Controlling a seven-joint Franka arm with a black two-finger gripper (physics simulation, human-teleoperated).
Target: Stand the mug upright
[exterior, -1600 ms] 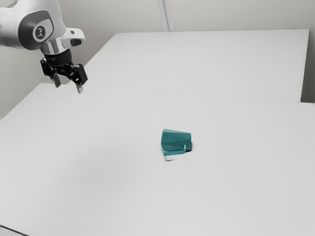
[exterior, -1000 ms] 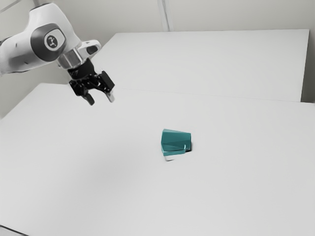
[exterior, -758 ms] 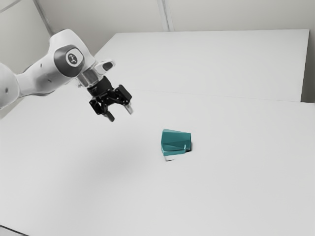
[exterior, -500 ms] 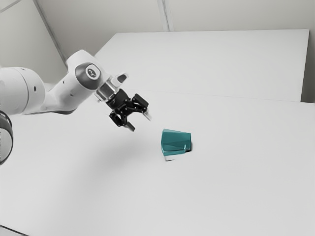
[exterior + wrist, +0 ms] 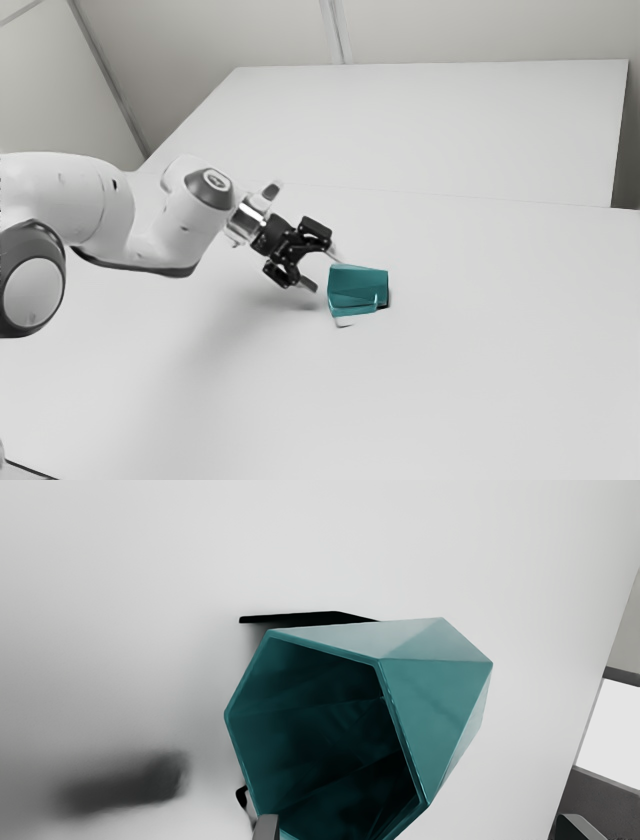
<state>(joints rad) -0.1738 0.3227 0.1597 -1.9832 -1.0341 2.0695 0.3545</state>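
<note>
End effector (image 5: pixel 326 274) lower, now just beside mug (image 5: pixel 358 287)

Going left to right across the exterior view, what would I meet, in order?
White robot arm → black gripper, fingers apart → teal mug, lying on its side.

The exterior view's left edge cuts off the arm (image 5: pixel 70 195). The wrist view's edge cuts off both fingers (image 5: pixel 266 828) and some of the mug (image 5: pixel 435 695). Its inside is too dark to see the very back. One shadow (image 5: pixel 125 785) looks fuzzy.
</note>
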